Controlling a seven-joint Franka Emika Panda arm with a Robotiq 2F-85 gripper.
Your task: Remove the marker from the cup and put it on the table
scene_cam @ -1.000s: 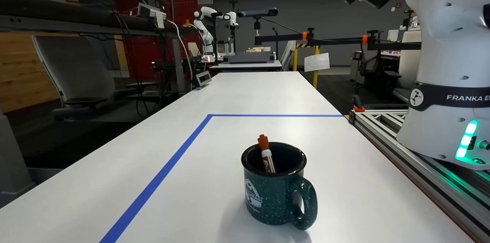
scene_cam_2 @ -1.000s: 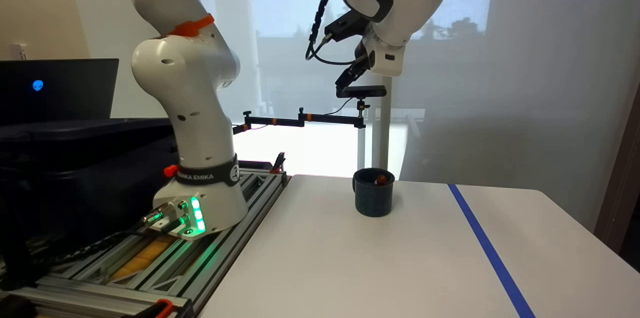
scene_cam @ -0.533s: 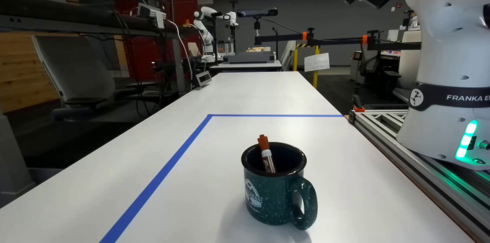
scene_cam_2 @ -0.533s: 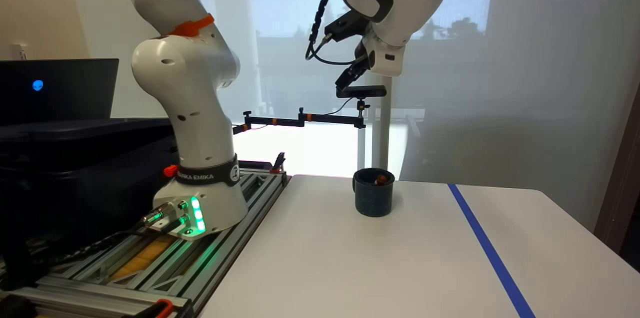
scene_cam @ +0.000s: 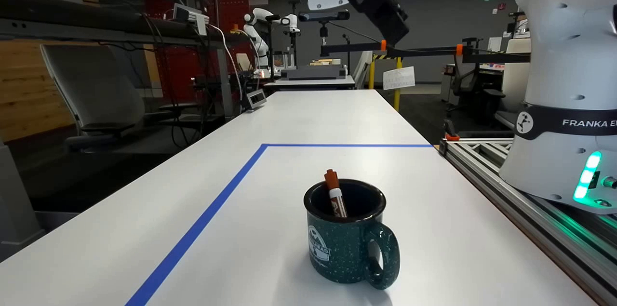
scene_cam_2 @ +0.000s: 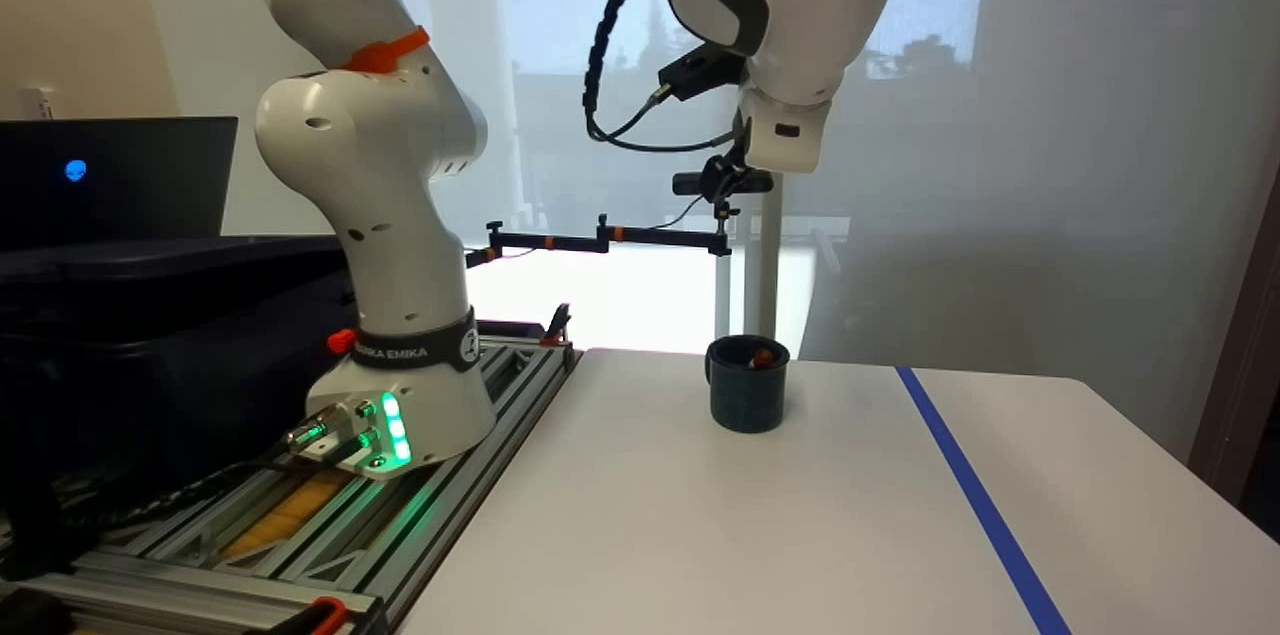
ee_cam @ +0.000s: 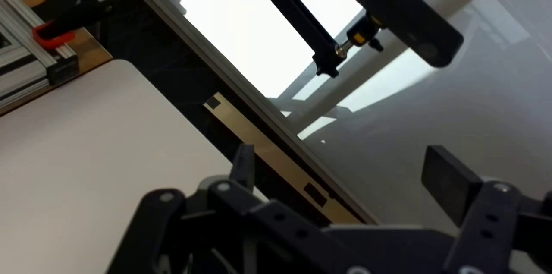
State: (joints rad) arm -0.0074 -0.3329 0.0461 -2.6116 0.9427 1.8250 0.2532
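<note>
The dark green mug stands upright on the white table, with its handle to the right in that exterior view; it also shows in an exterior view. The marker leans inside it, its red-orange cap above the rim; its lower end is hidden. The cap also shows as a small spot. My gripper is high above the table, beyond and well above the mug, and tilted. In the wrist view my gripper is open with nothing between its fingers. Mug and marker are out of the wrist view.
A black camera bar on a stand arm is beyond the table end and also shows in an exterior view. Blue tape runs along the table. A metal rail frame borders it. A small display device stands at the table edge.
In the last half second the arm has moved: the gripper has come lower and swung toward the mug's side, with its tilt changed. The mug and marker have not moved.
</note>
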